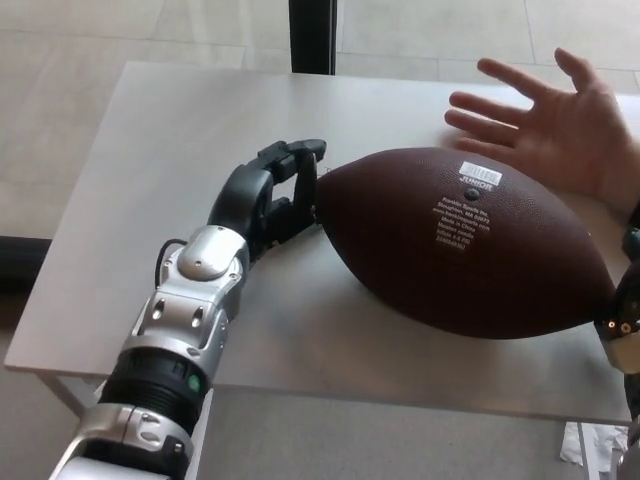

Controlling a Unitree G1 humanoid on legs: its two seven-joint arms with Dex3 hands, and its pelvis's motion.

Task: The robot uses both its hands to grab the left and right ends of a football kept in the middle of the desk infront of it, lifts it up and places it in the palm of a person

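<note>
- Brown football lies on the grey desk, centre-right, long axis running from upper left down to lower right in your head view.
- Left hand sits at the ball's left tip, fingers spread apart, holding nothing; fingertips look to be touching or just short of the leather, I can't tell which.
- Right hand is barely in frame at the right edge, by the ball's lower-right end. Can't tell whether it's apart or closed.
- So both ends are covered along the long axis; left is the one you can actually verify.
- Person's hand waits palm-up just behind the ball's upper right, near but apart.
- My read: squeeze inward along that axis before you lift; the tips taper, so expect slip.
</note>
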